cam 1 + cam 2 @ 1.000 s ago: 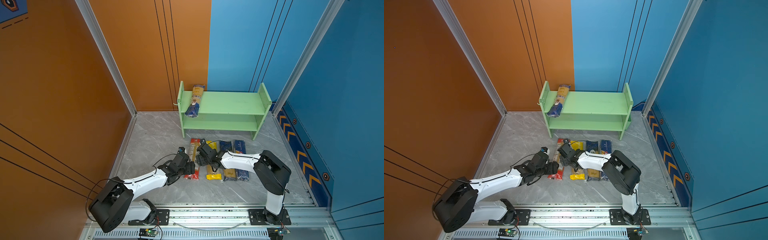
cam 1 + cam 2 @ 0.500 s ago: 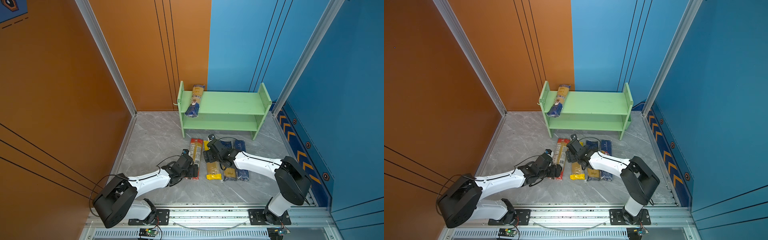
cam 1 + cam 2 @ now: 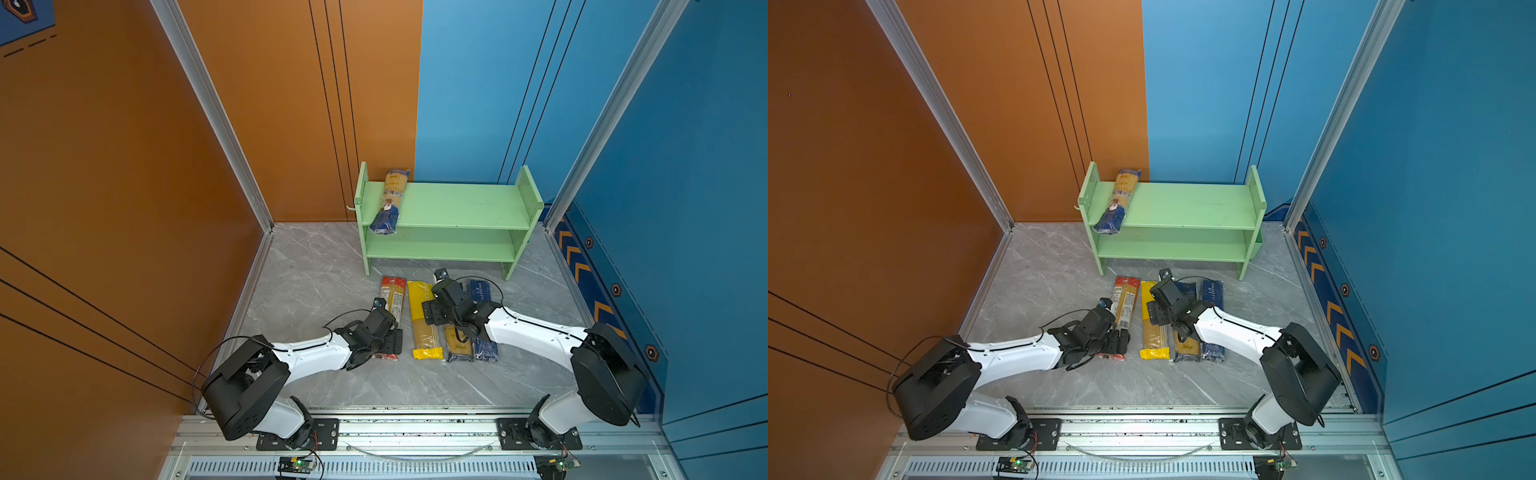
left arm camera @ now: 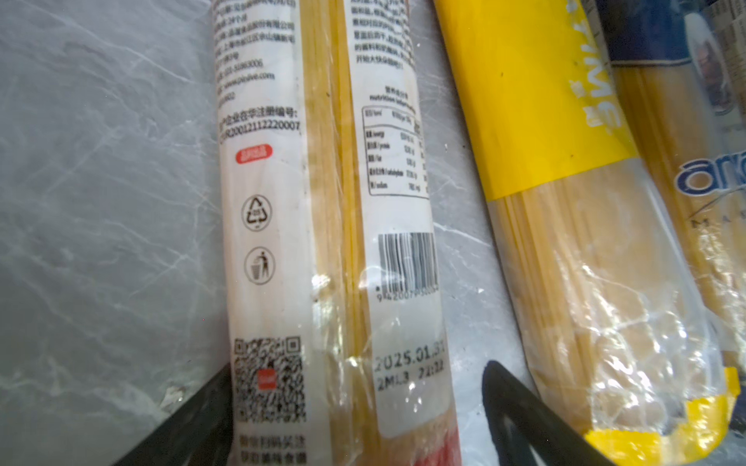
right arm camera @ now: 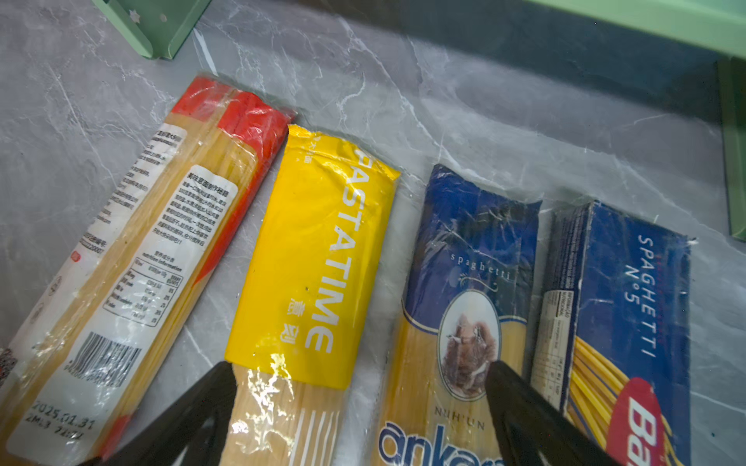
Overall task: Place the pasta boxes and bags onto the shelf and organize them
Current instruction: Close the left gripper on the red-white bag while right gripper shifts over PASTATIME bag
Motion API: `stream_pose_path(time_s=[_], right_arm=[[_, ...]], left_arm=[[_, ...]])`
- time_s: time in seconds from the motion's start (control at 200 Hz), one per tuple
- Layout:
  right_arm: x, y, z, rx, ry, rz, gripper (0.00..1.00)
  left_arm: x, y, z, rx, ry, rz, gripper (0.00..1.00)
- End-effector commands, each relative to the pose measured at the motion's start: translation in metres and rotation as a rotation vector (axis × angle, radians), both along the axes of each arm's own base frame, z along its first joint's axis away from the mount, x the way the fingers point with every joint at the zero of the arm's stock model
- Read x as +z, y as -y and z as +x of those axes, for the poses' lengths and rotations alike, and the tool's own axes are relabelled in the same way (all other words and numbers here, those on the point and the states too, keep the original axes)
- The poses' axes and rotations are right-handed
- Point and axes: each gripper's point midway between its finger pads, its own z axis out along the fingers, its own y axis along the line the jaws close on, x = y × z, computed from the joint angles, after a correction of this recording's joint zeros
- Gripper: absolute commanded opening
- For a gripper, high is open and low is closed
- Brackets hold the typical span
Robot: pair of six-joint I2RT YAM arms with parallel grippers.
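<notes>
The light-green shelf (image 3: 461, 205) (image 3: 1183, 205) stands at the back, with one blue-and-yellow ankara bag (image 3: 390, 201) (image 3: 1118, 201) on its top tier by the left panel. On the floor in front lie a red-ended clear bag (image 3: 392, 293) (image 4: 331, 242) (image 5: 161, 250), a yellow bag (image 3: 422, 332) (image 5: 315, 262), a second ankara bag (image 3: 458, 347) (image 5: 464, 282) and a dark blue Barilla box (image 3: 482, 293) (image 5: 629, 302). My left gripper (image 3: 392, 341) (image 4: 355, 403) is open, astride the red-ended bag's near end. My right gripper (image 3: 432, 312) (image 5: 363, 403) is open above the yellow and ankara bags.
Orange wall panels close in the left and the back's left half, and blue ones the back's right half and the right. The grey marble floor (image 3: 316, 282) runs from the shelf to the metal rail (image 3: 415, 428) where both arm bases sit. The shelf's lower tier (image 3: 436, 249) holds nothing.
My right gripper has moved rightwards off the red-ended bag to above the yellow and ankara bags. Both grippers have opened wider. The left gripper has slid toward the bag's near end.
</notes>
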Motion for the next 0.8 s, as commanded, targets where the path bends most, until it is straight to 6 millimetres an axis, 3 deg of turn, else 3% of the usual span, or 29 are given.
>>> stream_pose_path(time_s=[0.0,0.791], right_arm=[[0.001,0.009,-0.003,-0.016,-0.005,-0.007,0.95],[-0.008,0.012,-0.002,-0.027,-0.022,0.007,0.95]], left_arm=[[0.000,0.005,0.001,-0.017,0.006,0.026,0.92],[-0.023,-0.009,0.001,0.053,-0.041,0.156,0.90]])
